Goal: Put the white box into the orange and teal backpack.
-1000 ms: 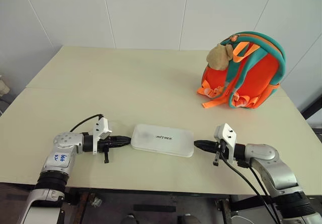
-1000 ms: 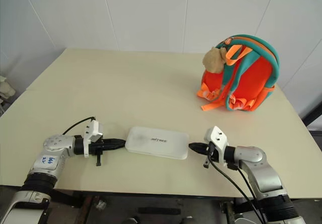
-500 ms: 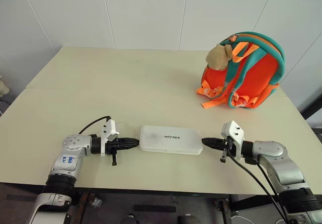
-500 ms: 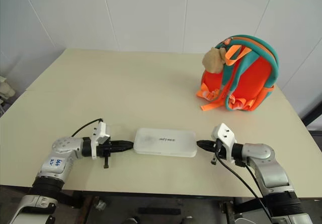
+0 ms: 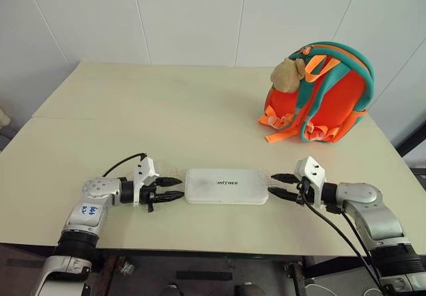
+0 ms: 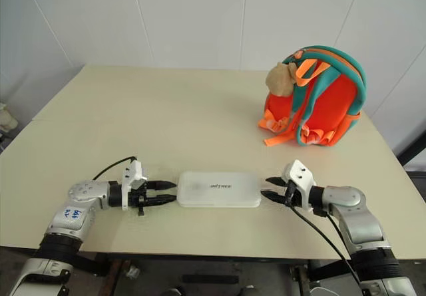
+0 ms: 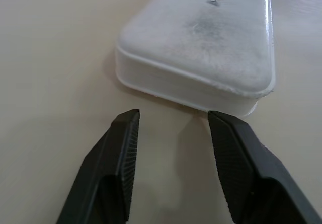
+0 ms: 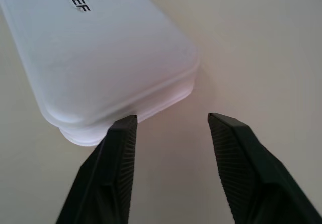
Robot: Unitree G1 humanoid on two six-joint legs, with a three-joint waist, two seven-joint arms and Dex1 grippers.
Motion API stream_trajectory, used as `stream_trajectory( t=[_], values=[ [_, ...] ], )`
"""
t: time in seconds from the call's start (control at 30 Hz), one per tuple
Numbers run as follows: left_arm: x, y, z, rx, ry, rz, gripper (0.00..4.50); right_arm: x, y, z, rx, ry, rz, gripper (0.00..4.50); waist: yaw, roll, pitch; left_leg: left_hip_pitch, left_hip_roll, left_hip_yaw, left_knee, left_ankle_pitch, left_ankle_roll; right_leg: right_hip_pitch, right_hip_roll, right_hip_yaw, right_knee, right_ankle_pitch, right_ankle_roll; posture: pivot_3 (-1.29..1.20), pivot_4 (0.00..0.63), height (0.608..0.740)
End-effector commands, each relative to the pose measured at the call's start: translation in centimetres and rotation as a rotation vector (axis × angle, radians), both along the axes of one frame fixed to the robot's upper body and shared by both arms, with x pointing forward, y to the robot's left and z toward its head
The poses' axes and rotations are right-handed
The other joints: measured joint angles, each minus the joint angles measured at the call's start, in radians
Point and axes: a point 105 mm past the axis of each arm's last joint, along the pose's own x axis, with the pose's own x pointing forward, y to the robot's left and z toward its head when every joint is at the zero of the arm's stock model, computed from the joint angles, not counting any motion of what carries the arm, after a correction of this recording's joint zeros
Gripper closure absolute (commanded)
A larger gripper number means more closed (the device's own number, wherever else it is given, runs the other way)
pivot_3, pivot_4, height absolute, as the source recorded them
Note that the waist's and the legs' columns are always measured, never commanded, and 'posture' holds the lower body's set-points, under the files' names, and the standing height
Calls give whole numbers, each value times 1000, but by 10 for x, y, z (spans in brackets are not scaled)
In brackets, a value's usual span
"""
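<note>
White box (image 5: 226, 186) lies flat, long axis spanning left claw (image 5: 176, 188) to right claw (image 5: 277, 184); both apart.

L hand (image 5: 174, 187) fingers apart, R hand (image 5: 278, 184) fingers apart, both low, pointing inward

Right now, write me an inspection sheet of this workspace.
Surface: pale beige table, a seam running across it.
Job's things: flat white rectangular box lying near the front edge; rounded orange and teal backpack upright at the far right, tan plush toy on it.
Clutter: nothing seen.
Grippers: left pincer open at the box's left end; right pincer open at its right end; neither holds it.
Cables: black cable looping over the left wrist; black cables under the right arm.
Surroundings: white panelled wall.
</note>
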Motion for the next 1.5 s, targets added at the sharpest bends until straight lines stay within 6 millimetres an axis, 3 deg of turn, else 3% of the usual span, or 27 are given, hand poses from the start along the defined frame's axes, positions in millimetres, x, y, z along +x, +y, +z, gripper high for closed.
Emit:
stream_trajectory(
  t=[0.03,0.1,0.13,0.3,0.47,0.6,0.9,1.23,1.5],
  values=[
    [-4,11,11,-12,36,28,989,3,-14,14,-48,-49,-22,658,0,0,0,0,0,0,0,0,0,0,0,0,0,0,0,0,150,740],
    [-6,17,15,-72,134,70,383,1,-15,18,-50,-32,-10,17,0,0,0,0,0,0,-1,0,0,0,0,0,0,0,0,0,150,740],
    [-6,22,13,-84,224,109,114,-2,-13,23,-44,-11,12,0,-1,0,0,0,0,0,-1,0,0,0,0,0,0,0,0,0,150,740],
    [4,38,9,-94,486,198,49,-13,-1,30,-73,98,111,0,-4,0,0,1,0,0,0,0,0,0,1,0,1,0,0,0,150,740],
    [23,14,23,-319,724,241,49,-18,10,30,-90,177,162,0,2,0,0,1,0,-1,1,1,1,1,0,-1,1,0,0,0,150,740],
    [14,-7,20,-388,914,198,49,-17,15,30,-93,194,176,0,0,0,0,-1,-1,-1,1,1,1,0,0,-1,0,0,0,0,150,740],
    [-4,-22,14,-323,987,166,49,-19,19,23,-101,207,186,0,0,0,0,-1,-1,-1,-1,1,0,0,0,-1,0,-2,0,0,150,740],
    [5,-33,2,-428,1102,242,49,-21,34,24,-55,172,218,0,5,1,-1,0,-1,-2,2,1,0,2,0,-1,0,-1,0,0,150,740],
    [3,-53,-7,-440,1209,228,49,-15,43,21,-48,144,225,0,1,1,-1,15,-2,-2,3,-1,0,22,-1,-2,-11,0,2,0,150,740]
  ],
)
